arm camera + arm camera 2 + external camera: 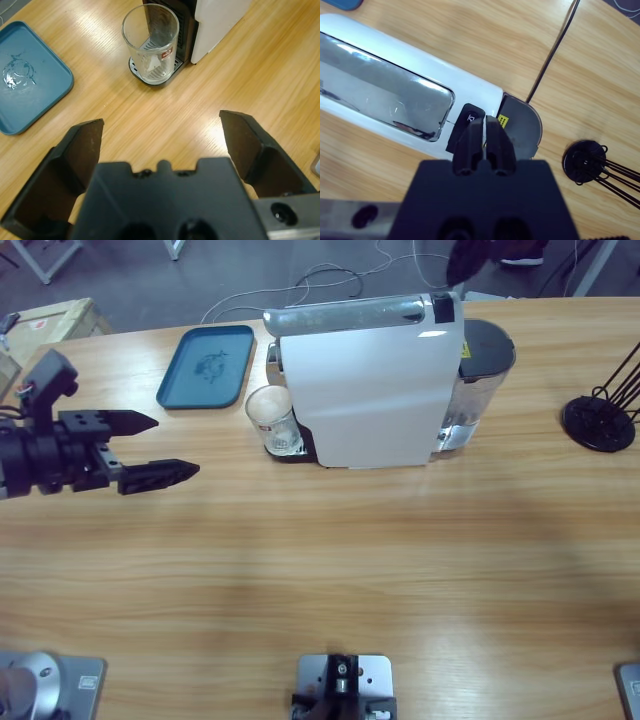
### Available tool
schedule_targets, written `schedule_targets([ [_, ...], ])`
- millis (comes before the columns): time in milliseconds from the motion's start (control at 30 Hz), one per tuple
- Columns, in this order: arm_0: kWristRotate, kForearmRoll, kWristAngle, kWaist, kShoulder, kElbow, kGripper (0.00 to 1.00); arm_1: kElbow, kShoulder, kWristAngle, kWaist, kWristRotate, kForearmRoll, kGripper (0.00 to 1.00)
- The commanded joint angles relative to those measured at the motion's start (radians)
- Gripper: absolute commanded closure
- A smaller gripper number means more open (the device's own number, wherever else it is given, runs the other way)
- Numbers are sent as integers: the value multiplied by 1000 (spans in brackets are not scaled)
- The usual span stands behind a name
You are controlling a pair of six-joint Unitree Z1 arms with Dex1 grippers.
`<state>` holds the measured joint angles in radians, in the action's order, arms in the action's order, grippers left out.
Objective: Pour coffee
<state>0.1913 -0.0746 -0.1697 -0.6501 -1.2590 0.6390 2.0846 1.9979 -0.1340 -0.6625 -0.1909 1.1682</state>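
A clear glass [272, 420] [150, 45] stands upright on the drip tray at the front of the white coffee machine [370, 380] [385, 90]. The glass looks empty, and the coffee is out of view. My left gripper [175, 447] [162, 121] hovers open over the table, left of the glass, pointing at it with nothing between its jaws. My right gripper [484, 122] [462, 270] is shut, its tips just above the black button [462, 127] [443, 308] on the machine's top, at the end of the chrome lid.
A blue tray [207, 365] [25, 75] lies behind and left of the glass. A black wire stand [600, 420] [585, 162] sits at the table's right. A cable [555, 55] runs off behind the machine. Bare wood spreads across the near half.
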Motion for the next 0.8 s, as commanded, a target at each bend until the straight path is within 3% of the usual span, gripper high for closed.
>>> schedule_targets([
  [33, -9, 13, -16, -8, -31, -36, 13, 3, 67, 13, 14, 10, -8, 1000],
  [567, -13, 19, -17, -8, -33, -45, 13, -16, 87, 17, 13, 11, -12, 1000],
  [800, -13, 25, -17, -8, -34, -51, 13, -129, 33, 11, -17, 4, -51, 1000],
])
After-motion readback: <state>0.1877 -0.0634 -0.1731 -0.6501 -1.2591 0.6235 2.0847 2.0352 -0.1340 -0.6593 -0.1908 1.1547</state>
